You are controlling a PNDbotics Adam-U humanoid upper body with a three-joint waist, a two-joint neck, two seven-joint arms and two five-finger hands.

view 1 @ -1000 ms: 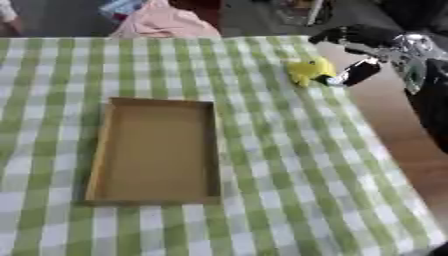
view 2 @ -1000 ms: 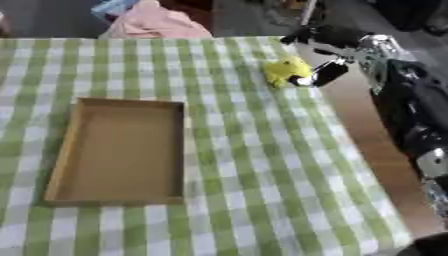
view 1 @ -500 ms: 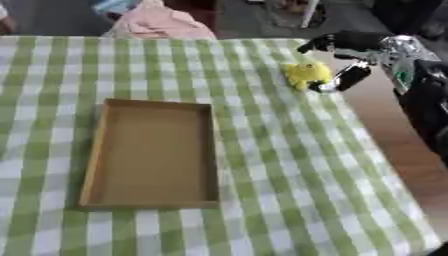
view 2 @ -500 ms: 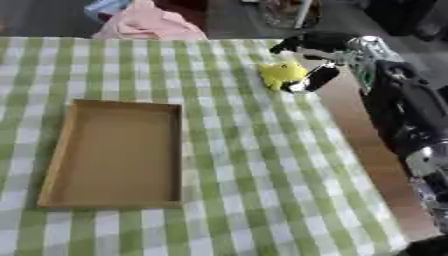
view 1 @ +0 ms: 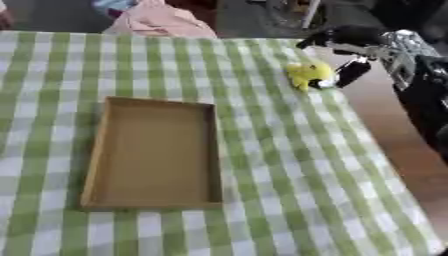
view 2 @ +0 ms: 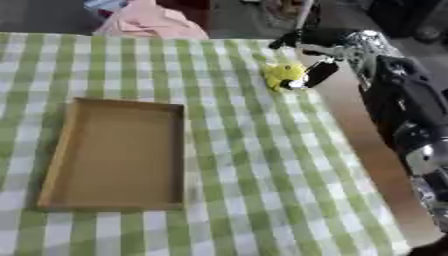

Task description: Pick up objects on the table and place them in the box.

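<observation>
Right hand (view 2: 325, 52): enters from the upper right, at the far right edge of the tabletop (view 1: 262, 150); fingers spread, one set above and one beside a small yellow object (view 1: 308, 75), seemingly touching it but not closed on it.
Yellow object: soft-looking, lying on the green-and-white checked cloth (view 1: 271, 165) near the tabletop's far right corner.
Box (view 1: 98, 150): shallow open brown cardboard tray, left of centre, well apart from the yellow object; interior bare.
Pink cloth (view 1: 162, 22): bundled beyond the far edge.
Left hand: not visible.
</observation>
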